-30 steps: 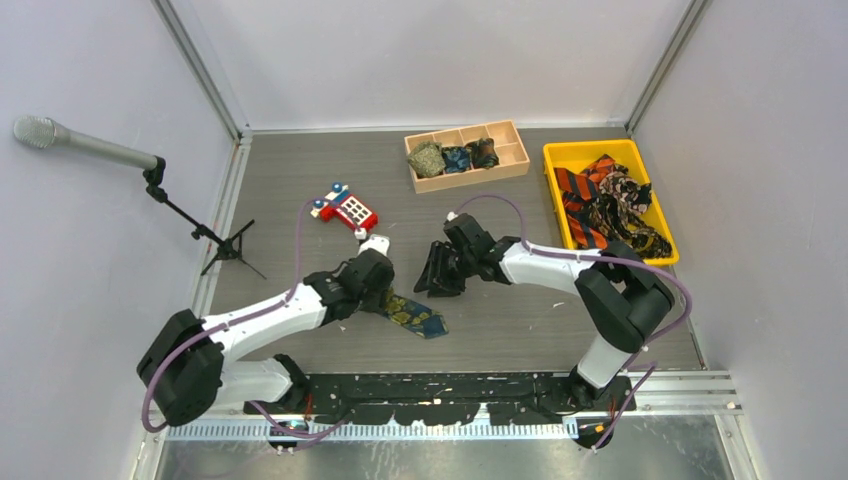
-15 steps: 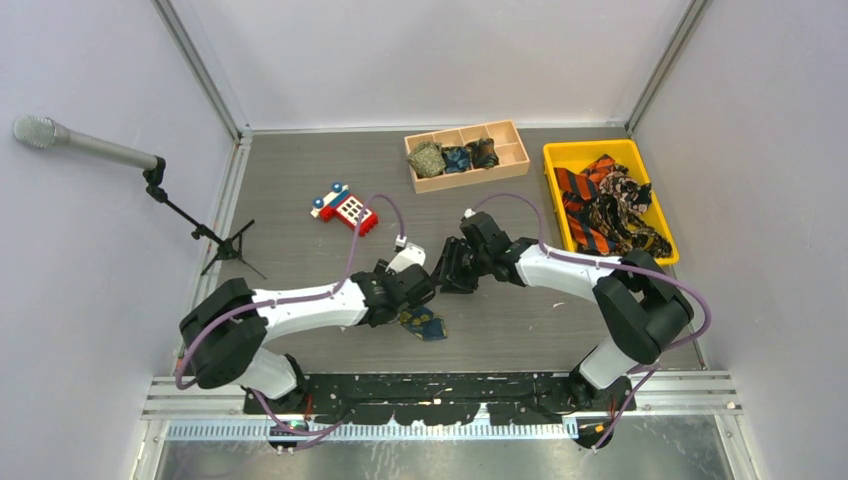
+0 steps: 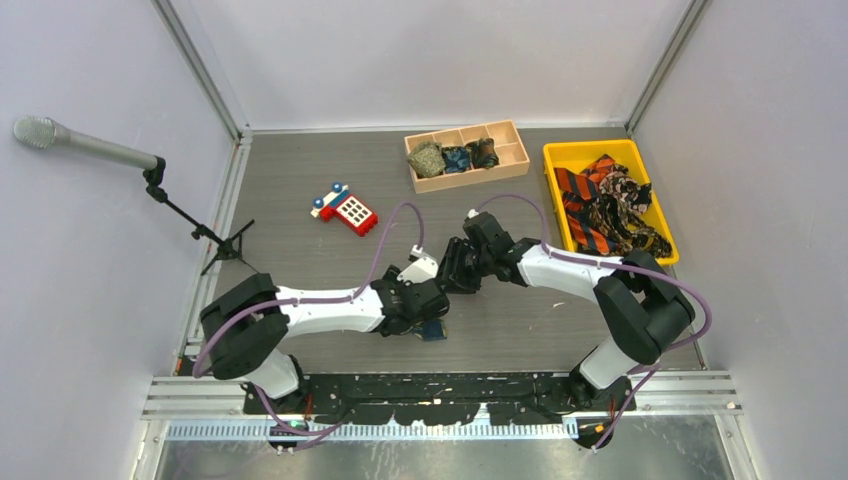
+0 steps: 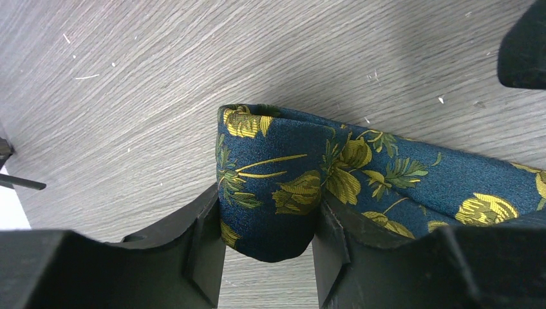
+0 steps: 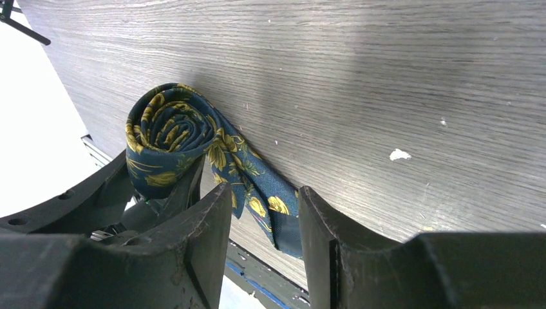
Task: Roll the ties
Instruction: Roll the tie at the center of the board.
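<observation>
Clasping the navy yellow-flowered tie coil [image 4: 283, 168]: left claw [image 4: 267, 225].

Legible text, labels, brands, numbers, signs: none. Keypad of toy phone [image 3: 345, 210]: red keys on a white panel, markings too small to read.

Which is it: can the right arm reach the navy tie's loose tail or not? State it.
Probably yes. The right gripper stands open just short of the navy tie, whose loose tail lies bare on the table in line with its jaws. The left gripper pinches only the coil, off to one side.
</observation>
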Controlling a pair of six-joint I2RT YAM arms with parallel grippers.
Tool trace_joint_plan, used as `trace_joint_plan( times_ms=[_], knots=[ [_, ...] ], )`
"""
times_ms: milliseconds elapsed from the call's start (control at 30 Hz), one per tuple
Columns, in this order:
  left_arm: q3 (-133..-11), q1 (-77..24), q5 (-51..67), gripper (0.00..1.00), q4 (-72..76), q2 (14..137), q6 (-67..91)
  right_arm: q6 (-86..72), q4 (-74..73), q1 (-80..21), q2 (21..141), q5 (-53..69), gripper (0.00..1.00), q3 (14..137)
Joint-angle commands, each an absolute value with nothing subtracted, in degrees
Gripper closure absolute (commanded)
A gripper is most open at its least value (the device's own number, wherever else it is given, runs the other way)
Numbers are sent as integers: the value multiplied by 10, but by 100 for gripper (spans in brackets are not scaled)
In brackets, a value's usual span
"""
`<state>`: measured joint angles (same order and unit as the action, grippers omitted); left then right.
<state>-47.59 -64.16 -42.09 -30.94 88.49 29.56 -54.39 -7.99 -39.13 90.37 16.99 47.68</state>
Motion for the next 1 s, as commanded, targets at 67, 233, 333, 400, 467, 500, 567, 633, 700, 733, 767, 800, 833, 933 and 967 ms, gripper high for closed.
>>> trace_joint_plan(
  times_ms=[67, 233, 333, 400, 467, 500, 567, 633, 700, 733, 767, 800, 833, 933, 967],
  knots=[
    [-484, -668, -397, 54, -326, 920, 314, -548, -65, -388, 876, 164, 52, 475],
    [-486, -686, -386, 47, -325, 926, 310, -548, -63, -386, 877, 167, 52, 476],
    [-487, -694, -381, 44, -325, 927, 307, -548, -62, -386, 880, 171, 52, 484],
    [-488, -698, -379, 42, -326, 926, 306, -547, -62, -387, 887, 173, 52, 491],
    [-488, -700, -379, 41, -327, 924, 308, -544, -62, -387, 894, 175, 51, 500],
    [-488, -701, -378, 40, -327, 923, 309, -543, -63, -387, 899, 176, 51, 506],
    [-488, -701, -379, 39, -328, 921, 310, -540, -65, -387, 913, 181, 50, 522],
    [-491, -701, -379, 38, -332, 918, 309, -538, -68, -386, 925, 185, 50, 538],
    [-494, -702, -380, 38, -334, 915, 306, -538, -68, -387, 933, 189, 49, 551],
    [-495, -702, -381, 38, -336, 913, 305, -537, -69, -387, 937, 190, 49, 556],
    [-496, -703, -381, 37, -337, 911, 304, -537, -69, -386, 941, 190, 49, 564],
    [-496, -702, -381, 37, -337, 907, 301, -537, -70, -387, 945, 191, 48, 571],
    [-497, -702, -381, 37, -337, 905, 300, -536, -72, -387, 949, 192, 49, 579],
    [-500, -702, -381, 37, -337, 902, 294, -533, -80, -387, 963, 197, 48, 604],
    [-501, -702, -381, 37, -338, 902, 293, -533, -80, -387, 967, 198, 48, 610]
  ],
)
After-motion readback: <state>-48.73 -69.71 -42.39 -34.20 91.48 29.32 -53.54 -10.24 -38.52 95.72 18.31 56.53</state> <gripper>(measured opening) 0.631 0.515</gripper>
